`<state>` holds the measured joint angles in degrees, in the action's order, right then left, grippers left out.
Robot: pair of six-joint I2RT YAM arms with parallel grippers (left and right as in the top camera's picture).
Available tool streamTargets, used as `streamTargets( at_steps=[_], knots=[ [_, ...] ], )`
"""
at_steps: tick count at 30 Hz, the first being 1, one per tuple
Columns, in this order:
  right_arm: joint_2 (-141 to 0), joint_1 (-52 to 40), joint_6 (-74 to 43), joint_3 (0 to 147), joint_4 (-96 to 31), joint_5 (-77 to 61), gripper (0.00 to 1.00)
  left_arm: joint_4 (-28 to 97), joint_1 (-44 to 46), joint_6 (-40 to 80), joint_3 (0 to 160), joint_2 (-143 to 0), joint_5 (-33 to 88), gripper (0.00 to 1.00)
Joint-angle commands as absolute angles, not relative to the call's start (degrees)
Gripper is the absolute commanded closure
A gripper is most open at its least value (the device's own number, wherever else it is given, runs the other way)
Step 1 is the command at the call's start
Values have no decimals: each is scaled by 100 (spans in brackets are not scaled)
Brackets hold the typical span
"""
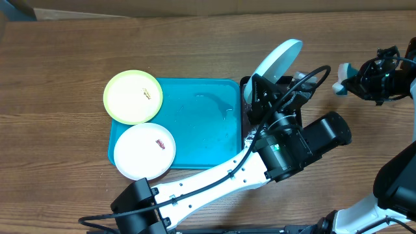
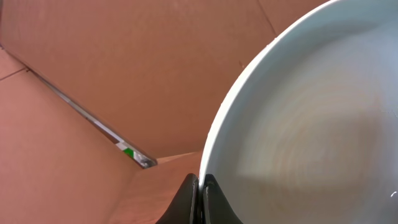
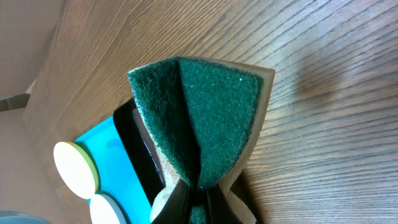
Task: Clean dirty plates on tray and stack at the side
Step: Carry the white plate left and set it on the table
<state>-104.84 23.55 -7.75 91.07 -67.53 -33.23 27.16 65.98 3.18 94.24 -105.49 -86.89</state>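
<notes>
The left gripper (image 2: 199, 186) had its fingers clamped on the rim of the pale cyan plate (image 1: 278, 60), holding it up off the table (image 1: 65, 52) and tilted on edge, above the far right corner of the turquoise tray (image 1: 201, 123). That pose probably served the wiping: the tilt seemed meant to offer the plate's face toward the other arm, and only a sliver of rim was taken up by the grip. In the left wrist view the part of the plate in sight looked free of smears, though much of it fell outside the picture.

The right gripper (image 3: 198, 193) was closed tight on one end of a sponge (image 3: 205, 106) — pinched so hard that the pad folded into a V, its green scouring side showing. It hung over bare wood to the right, apart from the lifted plate, with a plain gap between sponge and plate in the overhead view. Whether it was about to go in for a wipe or was done with this plate could not be told.

The yellow-green plate (image 1: 132, 96) and the white plate (image 1: 144, 151) lay flat at the tray's left end, each overhanging the rim and each carrying a small red-brown smear — so both evidently awaited cleaning. A smaller black tray (image 3: 132, 140) sat just beside the turquoise one on its right, beneath the left gripper. No stack had been started at the side.
</notes>
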Motion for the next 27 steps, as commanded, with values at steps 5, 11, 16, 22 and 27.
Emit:
streamTargets(
  at_steps=[5,11,16,22,27],
  knots=[
    [-10361,2324,-718,9194,-6729,-3457,96,2674,6584,150,9553,-10359,-8842,96],
    [-10361,2324,-718,9194,-6729,-3457,96,2724,6506,198,9553,-10359,-8184,96],
    [-10361,2320,-718,9194,-6735,-3459,96,3437,6355,799,9550,-10359,-6254,96],
    [-10361,2104,-749,9194,-6775,-3472,96,4593,5513,2388,9550,-10359,-3706,96],
    [-10361,1437,-762,9194,-6779,-3457,96,4797,4091,2683,9553,-10359,-519,96]
  ],
)
